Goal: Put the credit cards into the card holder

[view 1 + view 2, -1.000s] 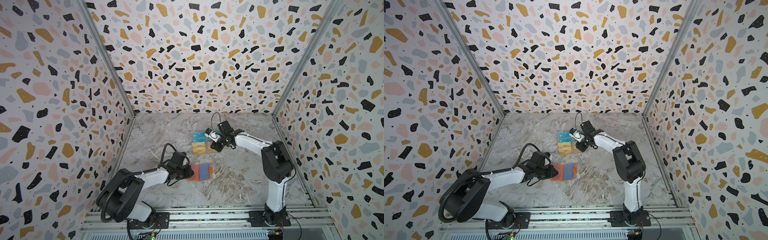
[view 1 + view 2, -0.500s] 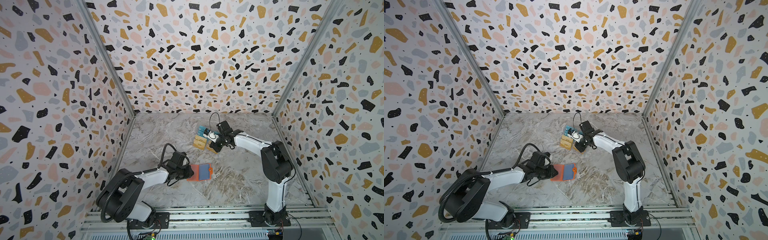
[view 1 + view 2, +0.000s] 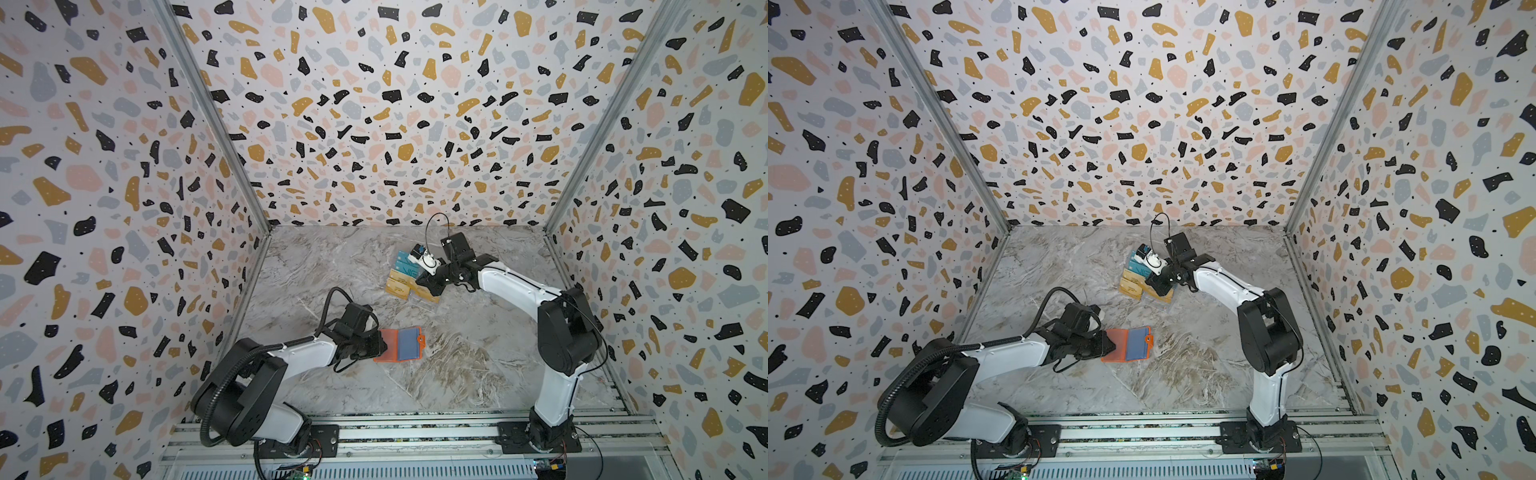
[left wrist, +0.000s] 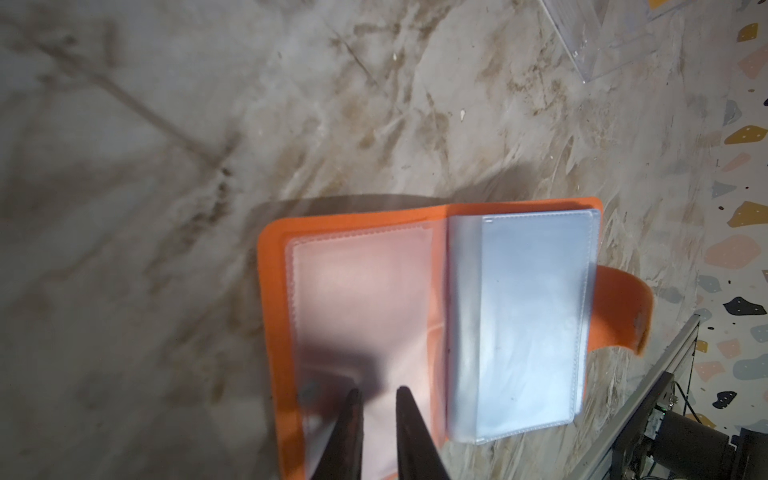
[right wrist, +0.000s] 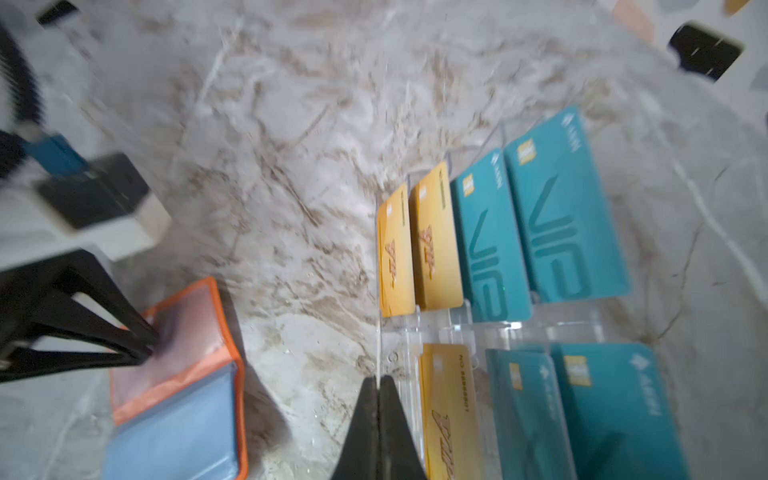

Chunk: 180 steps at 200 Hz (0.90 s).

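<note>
The orange card holder (image 3: 399, 345) (image 3: 1127, 344) lies open on the marble floor, its clear sleeves (image 4: 536, 316) bare. My left gripper (image 4: 377, 392) (image 3: 383, 347) is narrowly open, both tips resting on the card holder's left leaf (image 4: 365, 291). Gold credit cards (image 5: 436, 245) (image 3: 400, 286) stand in a clear rack (image 5: 490, 328): two in one row and a third (image 5: 446, 407) in the other. My right gripper (image 5: 379, 378) (image 3: 420, 283) is shut and rising, clear above the rack. A thin pale edge runs into its tips; whether it is pinched is unclear.
Teal VIP cards (image 5: 561, 216) (image 3: 405, 259) fill the rack's other slots behind the gold ones. A corner of the rack (image 4: 602, 41) shows past the card holder. The patterned walls (image 3: 124, 208) close in three sides, and an aluminium rail (image 3: 415, 432) runs along the front.
My right gripper's jaws have closed at the rack, and the rack with its cards looked tipped half a second ago. The left arm and the card holder have not moved.
</note>
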Motion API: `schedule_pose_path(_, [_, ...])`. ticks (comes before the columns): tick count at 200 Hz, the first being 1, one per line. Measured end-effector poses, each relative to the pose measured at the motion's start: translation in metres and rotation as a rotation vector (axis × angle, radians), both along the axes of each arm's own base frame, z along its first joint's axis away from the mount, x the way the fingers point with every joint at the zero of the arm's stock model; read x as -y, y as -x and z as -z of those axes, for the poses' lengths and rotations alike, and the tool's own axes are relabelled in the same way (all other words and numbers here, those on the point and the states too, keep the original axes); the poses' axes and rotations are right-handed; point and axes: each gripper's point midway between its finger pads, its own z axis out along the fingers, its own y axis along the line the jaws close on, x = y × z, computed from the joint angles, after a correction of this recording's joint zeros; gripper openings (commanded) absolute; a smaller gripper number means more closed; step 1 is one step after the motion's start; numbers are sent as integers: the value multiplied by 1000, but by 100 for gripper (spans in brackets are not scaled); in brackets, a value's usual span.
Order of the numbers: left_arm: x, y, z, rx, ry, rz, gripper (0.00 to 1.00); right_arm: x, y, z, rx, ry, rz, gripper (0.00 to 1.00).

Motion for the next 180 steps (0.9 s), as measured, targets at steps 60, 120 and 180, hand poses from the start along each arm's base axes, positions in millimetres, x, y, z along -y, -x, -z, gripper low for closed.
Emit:
schedule_pose_path(60, [0,0,0,-1,0,-3,19,1,38,-65,-195,-410,50,0])
schedule_pose_path(120, [-1,0,-1,-1,0,-9,18,-9,124,12,-700,-510,172,0])
schedule_pose_path(180, [-5,-2,-8,21,3,-45,18,-18,157,44,-874,-599,287,0])
